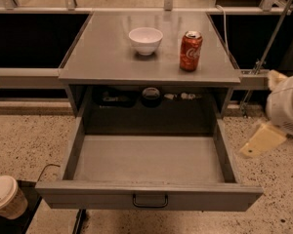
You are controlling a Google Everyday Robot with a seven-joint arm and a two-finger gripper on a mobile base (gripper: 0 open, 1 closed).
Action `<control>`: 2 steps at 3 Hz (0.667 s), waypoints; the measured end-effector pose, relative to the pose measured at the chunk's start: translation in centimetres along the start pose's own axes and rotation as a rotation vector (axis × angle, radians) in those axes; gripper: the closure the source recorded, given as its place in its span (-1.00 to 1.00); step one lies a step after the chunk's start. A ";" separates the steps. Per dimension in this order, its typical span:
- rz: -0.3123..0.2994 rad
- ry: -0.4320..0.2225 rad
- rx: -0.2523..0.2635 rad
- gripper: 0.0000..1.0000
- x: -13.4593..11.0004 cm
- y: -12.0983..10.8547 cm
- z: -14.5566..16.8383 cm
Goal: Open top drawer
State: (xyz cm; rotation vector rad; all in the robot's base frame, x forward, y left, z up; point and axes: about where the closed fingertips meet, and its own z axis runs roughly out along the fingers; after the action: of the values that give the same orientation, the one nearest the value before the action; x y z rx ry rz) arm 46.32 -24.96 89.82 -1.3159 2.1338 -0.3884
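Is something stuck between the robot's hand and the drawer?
No, nothing visible. The gripper hangs just right of the open drawer, beside its right wall, with only floor between them.

Gripper (261,140) blurred, cut by right edge; cup (5,196) cut bottom-left.

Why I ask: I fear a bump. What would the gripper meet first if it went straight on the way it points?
The gripper, right of the open top drawer, points down-left. It would likely meet the drawer's right wall first; depth is unclear, so perhaps the floor instead.
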 end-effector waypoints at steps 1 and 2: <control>0.200 0.051 0.211 -1.00 5.6 -4.9 -8.1; 0.239 0.049 0.216 -1.00 5.9 -5.0 -8.2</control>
State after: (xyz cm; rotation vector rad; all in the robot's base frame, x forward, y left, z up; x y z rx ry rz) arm 42.81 -32.98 96.90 -0.9278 2.1882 -0.5376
